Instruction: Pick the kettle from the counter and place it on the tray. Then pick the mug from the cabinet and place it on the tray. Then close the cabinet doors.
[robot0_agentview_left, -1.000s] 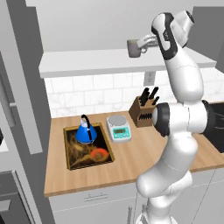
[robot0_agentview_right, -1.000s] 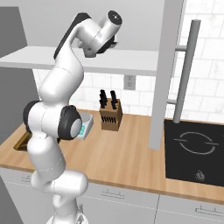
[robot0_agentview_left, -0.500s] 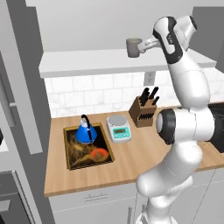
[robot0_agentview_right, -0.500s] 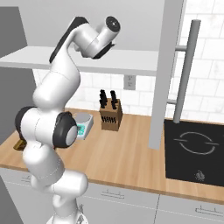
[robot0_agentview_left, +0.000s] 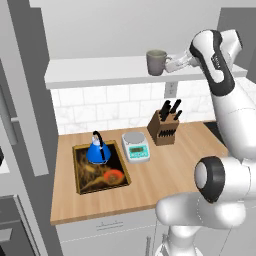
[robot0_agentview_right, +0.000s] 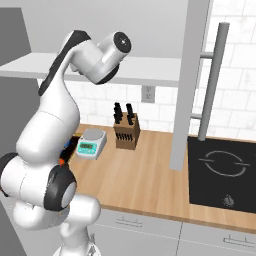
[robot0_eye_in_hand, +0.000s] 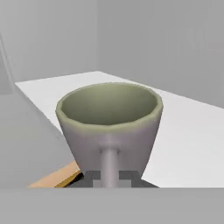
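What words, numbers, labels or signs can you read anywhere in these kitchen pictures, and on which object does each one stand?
No text can be read in any view.
Scale: greenish display panel, too small and blurred to read.
Stovetop: a circular burner marking and a small mark near its front edge, no letters.
Mug, kettle, tray, knife block: unlabelled.

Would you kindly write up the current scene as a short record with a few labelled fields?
kettle: kettle sits upright on the tray
mug: mug upright at the cabinet shelf front edge, handle towards the arm
end effector: end effector shut on the mug handle
counter: counter also carries a knife block and a white scale
task stage: kettle placed; mug not yet on tray
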